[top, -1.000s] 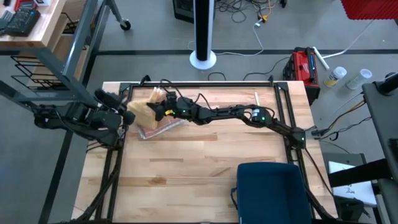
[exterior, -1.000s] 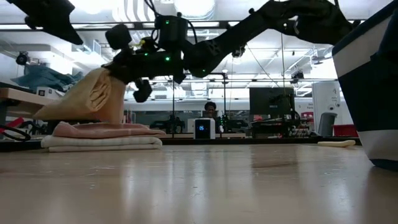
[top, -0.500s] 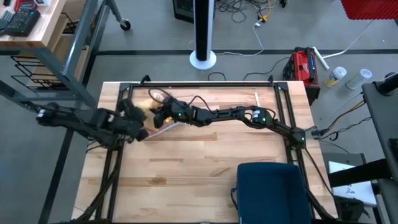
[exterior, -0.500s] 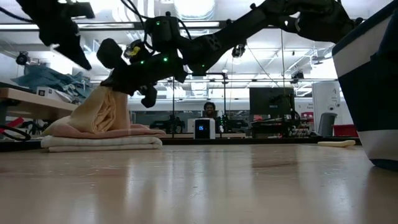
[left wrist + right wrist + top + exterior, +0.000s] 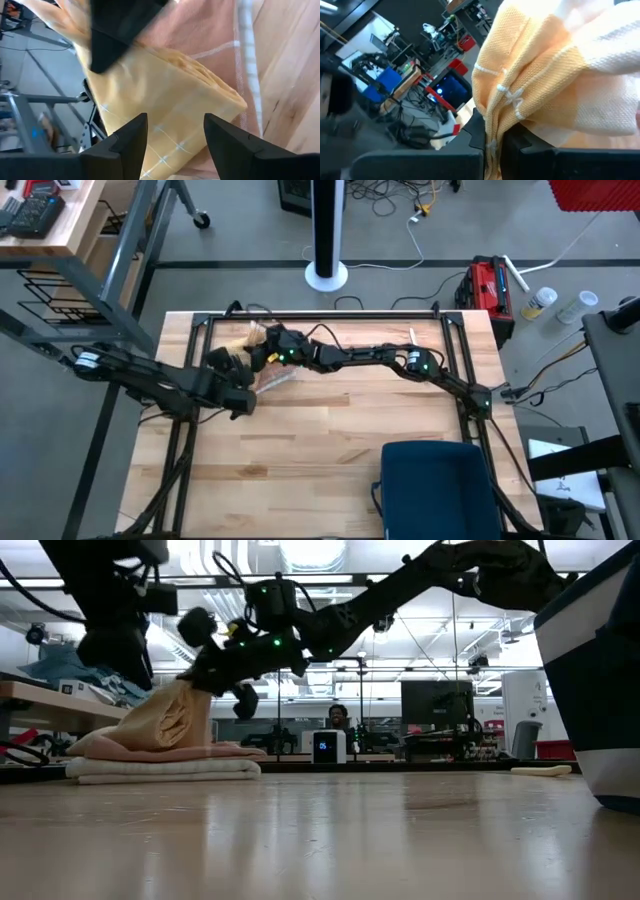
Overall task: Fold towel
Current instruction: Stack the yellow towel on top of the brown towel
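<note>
Table [image 5: 330,440] of pale wood fills the high view, with both arms reaching to its far left part. There the yellow towel [image 5: 222,359] lies bunched on a pink towel [image 5: 272,379]. The right gripper [image 5: 258,358] comes in from the right side and meets the yellow cloth; the left gripper [image 5: 238,398] sits just beside the pile on its near side. A dark blue bin [image 5: 435,490] stands at the near right

Low view: the yellow towel [image 5: 165,720] rises in a peak, pulled up at its top by the right gripper [image 5: 200,677], which is clamped on the fabric. Under it lie the pink towel [image 5: 225,751] and a white folded towel [image 5: 165,769], stacked flat on the table [image 5: 320,840]. The left gripper [image 5: 125,645] hangs above the pile's left end, apart from the cloth

Left wrist view: the left gripper [image 5: 175,135] has its fingers about half open with nothing between them; the yellow towel [image 5: 170,95] and pink towel [image 5: 200,30] lie just beyond

Right wrist view: the right gripper [image 5: 492,145] pinches a fold of the yellow towel [image 5: 540,80]
</note>
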You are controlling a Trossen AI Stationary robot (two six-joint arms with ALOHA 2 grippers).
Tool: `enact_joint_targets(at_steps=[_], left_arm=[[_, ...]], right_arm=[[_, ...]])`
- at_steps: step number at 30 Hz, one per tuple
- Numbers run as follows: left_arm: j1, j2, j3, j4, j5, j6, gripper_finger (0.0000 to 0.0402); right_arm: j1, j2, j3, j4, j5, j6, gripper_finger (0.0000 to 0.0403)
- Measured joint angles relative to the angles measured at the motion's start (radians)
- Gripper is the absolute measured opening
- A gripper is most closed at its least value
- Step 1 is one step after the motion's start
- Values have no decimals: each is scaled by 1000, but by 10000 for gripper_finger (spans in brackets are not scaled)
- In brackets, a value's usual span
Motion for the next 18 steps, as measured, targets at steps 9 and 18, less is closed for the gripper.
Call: enact_joint_targets(at_steps=[9,18], left_arm=[[0,68,-23,75,74,92,167],[0,153,-33,114,141,138,169]], right_arm=[[-40,0,-5,-14,-77,19,20],[-35,0,-6,-6,-81,-25,11]])
